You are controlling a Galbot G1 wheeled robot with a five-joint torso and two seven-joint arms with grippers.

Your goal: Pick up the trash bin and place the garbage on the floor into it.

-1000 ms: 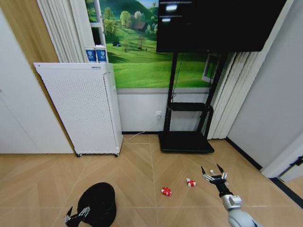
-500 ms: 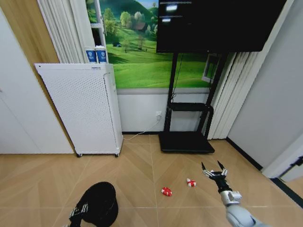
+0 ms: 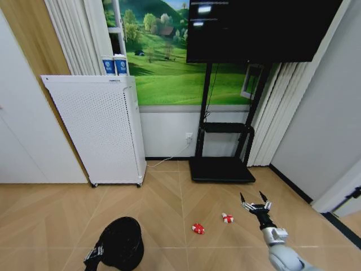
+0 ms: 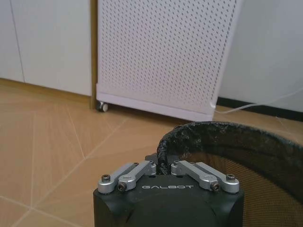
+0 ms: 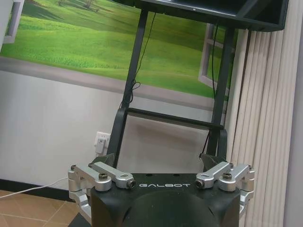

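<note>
The left claw (image 3: 96,257) is gripping the bin (image 3: 123,244) by its rim low on the floor (image 3: 163,197). The right claw (image 3: 254,203) is hanging spread wide, near two red-and-white wrappers (image 3: 198,228) (image 3: 227,218).

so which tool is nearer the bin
Left. The left tool is shut on the bin's rim, at its near-left edge. The right tool hangs open over the floor well to the bin's right, beyond the two red-and-white wrappers.
</note>
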